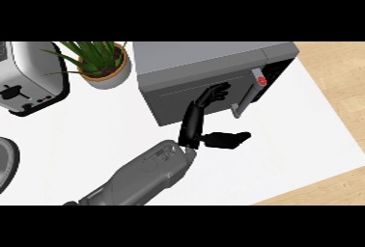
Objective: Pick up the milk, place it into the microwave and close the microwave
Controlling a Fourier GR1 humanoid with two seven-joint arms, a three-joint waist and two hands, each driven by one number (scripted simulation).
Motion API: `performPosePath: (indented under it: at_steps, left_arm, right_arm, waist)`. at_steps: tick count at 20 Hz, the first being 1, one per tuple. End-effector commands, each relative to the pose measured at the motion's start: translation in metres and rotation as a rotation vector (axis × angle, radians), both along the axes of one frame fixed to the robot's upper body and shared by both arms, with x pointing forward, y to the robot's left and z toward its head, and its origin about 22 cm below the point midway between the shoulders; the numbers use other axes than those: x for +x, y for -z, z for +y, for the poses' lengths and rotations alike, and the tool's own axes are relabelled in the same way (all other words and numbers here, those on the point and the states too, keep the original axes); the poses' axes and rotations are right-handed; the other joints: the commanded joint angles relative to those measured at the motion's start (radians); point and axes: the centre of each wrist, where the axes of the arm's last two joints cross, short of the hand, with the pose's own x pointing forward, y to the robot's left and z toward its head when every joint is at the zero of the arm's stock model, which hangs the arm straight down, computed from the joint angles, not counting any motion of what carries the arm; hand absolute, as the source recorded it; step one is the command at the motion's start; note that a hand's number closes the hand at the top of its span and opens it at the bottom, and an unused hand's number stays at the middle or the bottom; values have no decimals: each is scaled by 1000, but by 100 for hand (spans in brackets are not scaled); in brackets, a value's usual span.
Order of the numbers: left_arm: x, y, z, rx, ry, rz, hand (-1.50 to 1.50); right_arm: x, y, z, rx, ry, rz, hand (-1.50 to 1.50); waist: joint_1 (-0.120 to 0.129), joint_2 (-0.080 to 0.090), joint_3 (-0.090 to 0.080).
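The grey microwave (214, 58) stands at the back centre of the white counter (285, 159). Its door (178, 101) is swung against the front, with a pale handle (244, 99) and a red button (260, 80) at its right end. Whether a thin gap is left there, I cannot tell. My left hand (196, 118) reaches up from the lower left. Its straight fingers (214, 92) lie against the door's face and its thumb (228, 140) sticks out to the right. The milk is not visible anywhere. My right hand does not show.
A chrome toaster (28, 77) stands at the back left with a potted plant (103, 62) beside it. A plate's rim (6, 164) shows at the left edge. The counter ends at the right over wooden floor (339, 72).
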Motion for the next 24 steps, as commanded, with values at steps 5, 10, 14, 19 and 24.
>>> performPosePath:
  at_steps: [5,10,14,19,24]
  left_arm:
    - [21,-18,1,-62,-115,-7,-150]
    - [20,-18,0,-88,-114,9,-150]
    - [20,-18,-2,-86,-116,-13,-150]
    - [26,-20,-2,-89,-121,-22,-150]
    - [21,-16,-2,-106,-102,-28,-150]
  right_arm:
    - [10,-22,-5,-87,59,-82,150]
    - [17,-30,-8,-105,74,-102,150]
    - [24,-35,-5,-105,70,-118,150]
    - [29,-37,-9,-110,78,-116,150]
    - [40,5,5,195,-75,8,-150]
  waist:
    - [1,22,2]
    - [-2,27,3]
    - [9,33,2]
    - [3,34,5]
    - [16,45,12]
